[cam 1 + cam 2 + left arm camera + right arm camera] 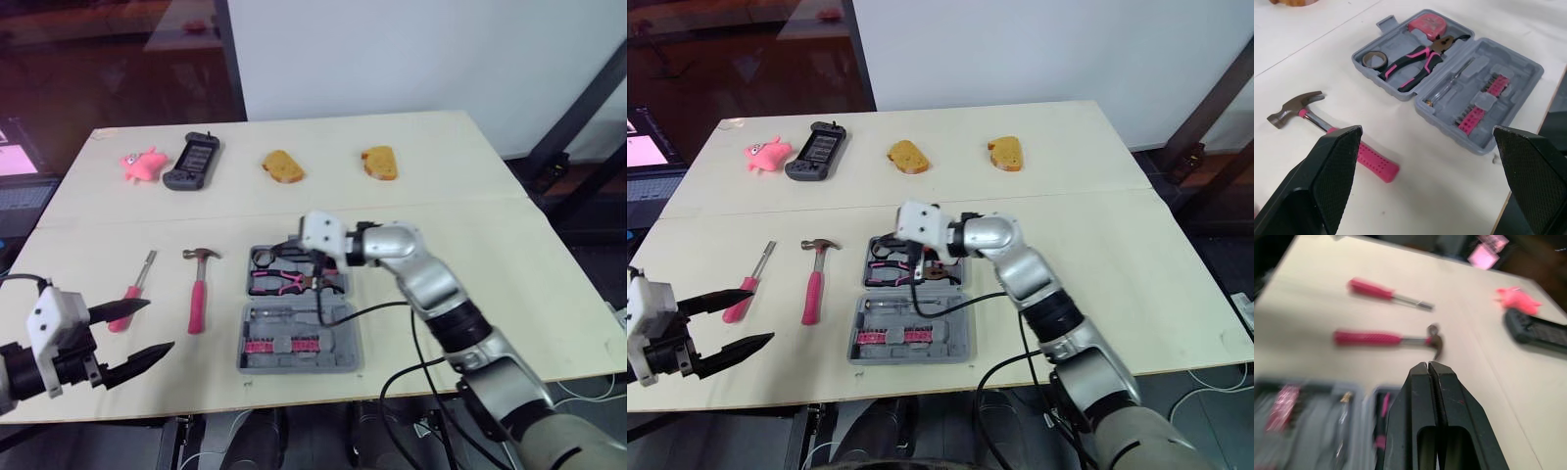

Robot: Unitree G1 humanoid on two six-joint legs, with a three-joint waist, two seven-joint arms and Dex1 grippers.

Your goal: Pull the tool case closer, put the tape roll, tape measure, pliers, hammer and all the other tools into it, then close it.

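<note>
The tool case (pixel 1520 68) lay open on the counter (pixel 549 294), near its front edge and about midway across. Its far half held the tape roll (pixel 1375 59), the pliers (pixel 1415 61) and the tape measure (pixel 1425 23), and its near half held a row of pink bits (pixel 1481 103). The hammer (pixel 199 284) lay on the counter just to the left of the case, head away from me. The pink-handled screwdriver (pixel 132 289) lay further left, apart from the hammer. My right fingers (pixel 1428 369) were clenched together with nothing between them, over the far half of the case near the pliers. My left fingers (pixel 160 325) were spread wide and held nothing, at the counter's near left edge close to the screwdriver's handle. Along the far side lay a pink toy (pixel 142 164), a black handheld device (pixel 192 160) and two bread slices (pixel 282 165).
</note>
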